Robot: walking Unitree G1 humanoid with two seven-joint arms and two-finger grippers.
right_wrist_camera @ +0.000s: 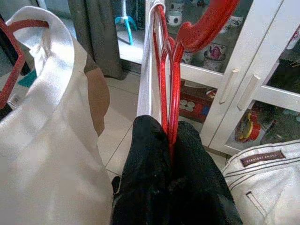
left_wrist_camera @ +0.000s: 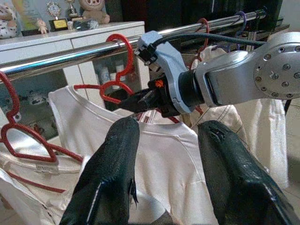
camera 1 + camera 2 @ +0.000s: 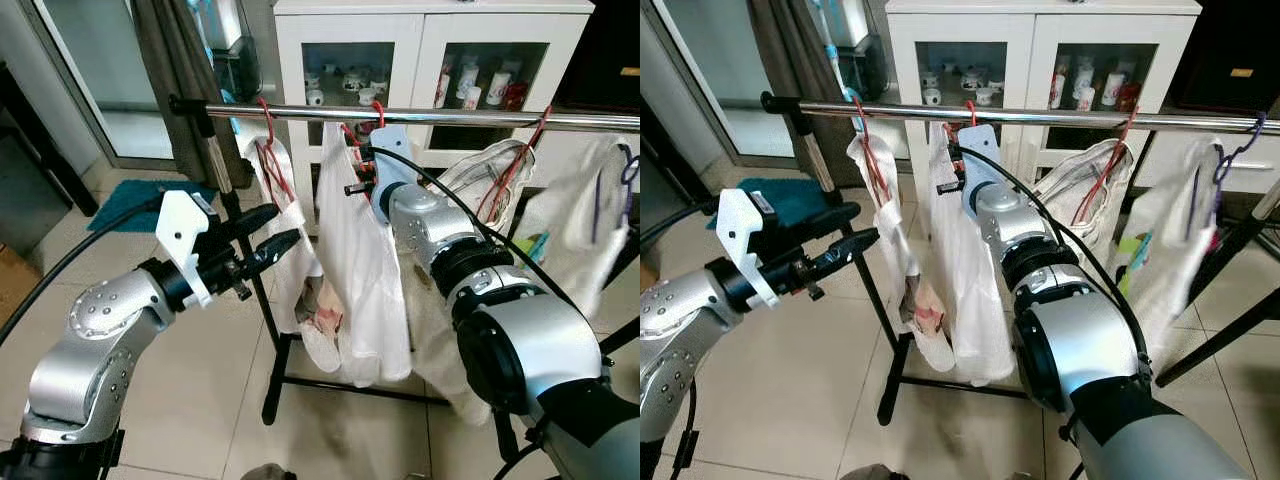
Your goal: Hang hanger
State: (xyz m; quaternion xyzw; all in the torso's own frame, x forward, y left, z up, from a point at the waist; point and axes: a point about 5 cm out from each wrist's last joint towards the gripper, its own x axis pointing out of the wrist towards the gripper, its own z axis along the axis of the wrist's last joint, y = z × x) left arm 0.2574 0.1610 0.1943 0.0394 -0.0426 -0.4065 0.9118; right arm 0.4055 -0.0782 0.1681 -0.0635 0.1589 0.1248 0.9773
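While the red hanger (image 3: 366, 128) hooks over the rail (image 3: 420, 116), the right gripper (image 3: 358, 165) pinches it.
Head view: it sits top middle, holding a white shirt (image 3: 360, 270); the left gripper (image 3: 265, 238) waits mid-left, fingers apart. Left wrist view: black fingers (image 2: 108, 173) spread wide. Right wrist view: fingers (image 1: 150, 164) squeeze the red wire.

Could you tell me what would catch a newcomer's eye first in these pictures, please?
The right gripper, shut on a red hanger whose hook is over the steel rail, with a white shirt hanging from it. To its left the left gripper hovers open, short of the rail. More white garments on red hangers line the rail, before a white cabinet.
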